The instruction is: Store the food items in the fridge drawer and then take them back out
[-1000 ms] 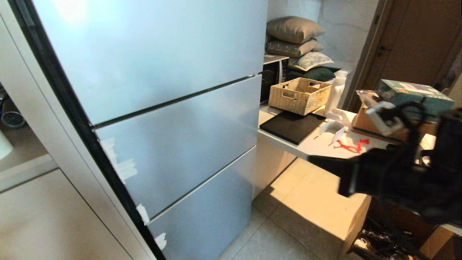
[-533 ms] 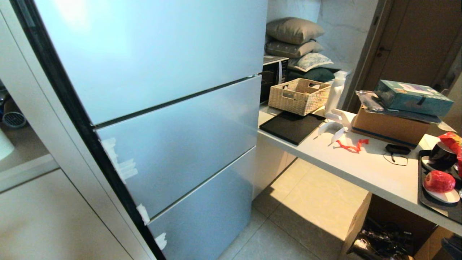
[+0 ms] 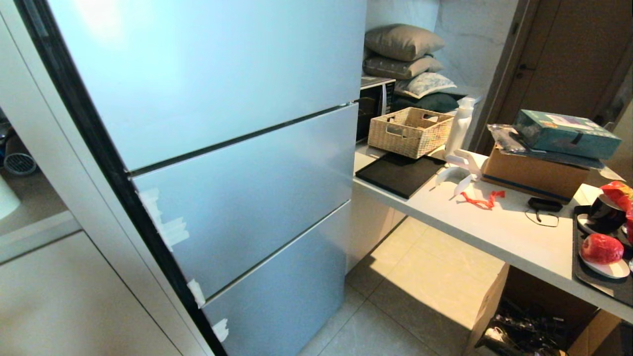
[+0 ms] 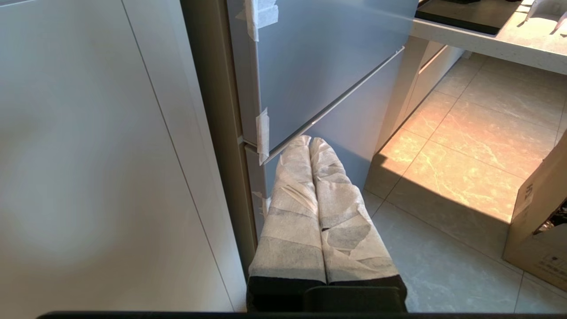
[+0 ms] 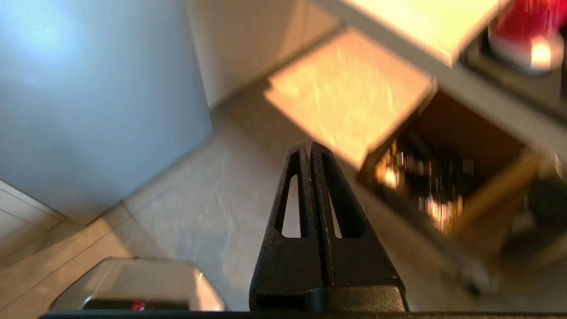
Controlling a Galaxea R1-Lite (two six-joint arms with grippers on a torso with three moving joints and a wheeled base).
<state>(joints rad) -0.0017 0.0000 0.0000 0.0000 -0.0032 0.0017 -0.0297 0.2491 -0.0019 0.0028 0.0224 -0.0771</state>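
One round, smooth red fruit [image 3: 601, 247] is what I can see of the food items; it sits on a small white saucer [image 3: 610, 269] on the dark tray [image 3: 579, 271] at the far right edge of the white counter [image 3: 474, 222]. A second fruit I cannot find.

On the left, the tall pale-blue fridge [image 3: 222, 148] has all its fronts closed, so the clear fridge drawer is hidden behind them. My left gripper [image 4: 310, 144], its fingers wrapped in white cloth tape, is pressed together and empty, and it hangs low near the fridge's lower corner. My right gripper [image 5: 309, 148], black with slotted fingers, is also fully closed with nothing in it, above the floor between the fridge and the counter.

I judge the fruit to be firm, moderately heavy, and slippery on its glossy skin. I would take it across the widest part, from the sides, with gentle pressure, because it may roll on the saucer or get a bruise.
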